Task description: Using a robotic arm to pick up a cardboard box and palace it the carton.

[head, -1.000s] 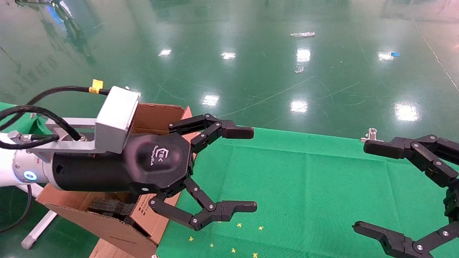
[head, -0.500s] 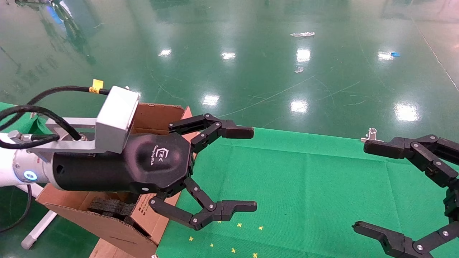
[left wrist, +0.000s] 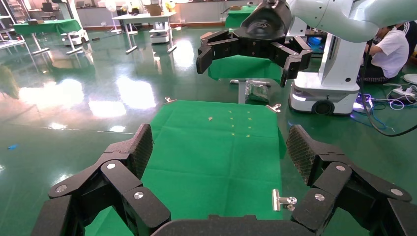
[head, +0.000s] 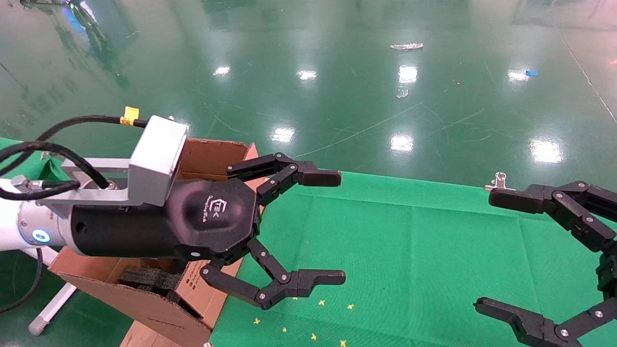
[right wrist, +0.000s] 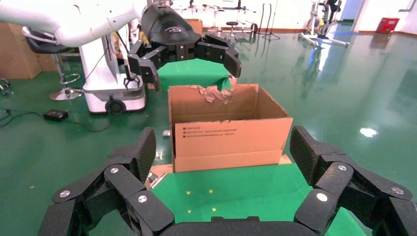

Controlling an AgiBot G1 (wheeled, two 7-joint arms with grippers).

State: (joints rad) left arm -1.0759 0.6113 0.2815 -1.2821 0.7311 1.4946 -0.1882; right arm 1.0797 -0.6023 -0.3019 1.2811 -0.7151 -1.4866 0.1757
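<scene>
Grippers both empty. Left gripper (head: 308, 226), on the white robotic arm (head: 9, 231), hangs w/ fingers spread wide just right of the carton (head: 212, 154), over the left part of the green cloth table (head: 409, 241). Right gripper (head: 525, 255) sits at the right edge of the head view, fingers apart too, nothing between them.

Cardboard box: not visible in any view. Cloth shows only small yellow marks (head: 320, 302) near its near edge and a metal clip (head: 499, 181) at the far right corner. Can't say where the box is; maybe already inside the carton, hidden by the arm, or not yet on the table.

Carton stands off the table's left end, flaps up, one ragged flap edge (right wrist: 216, 92) seen from the right wrist view, black foam (head: 144, 277) inside.

Risks, as a guess: w/ no box in sight, any reach would close on air or snag the cloth. Left arm is well above the carton flaps, but a low swing back left could knock or tip the carton. Tall flaps could also catch a box on the way in.
</scene>
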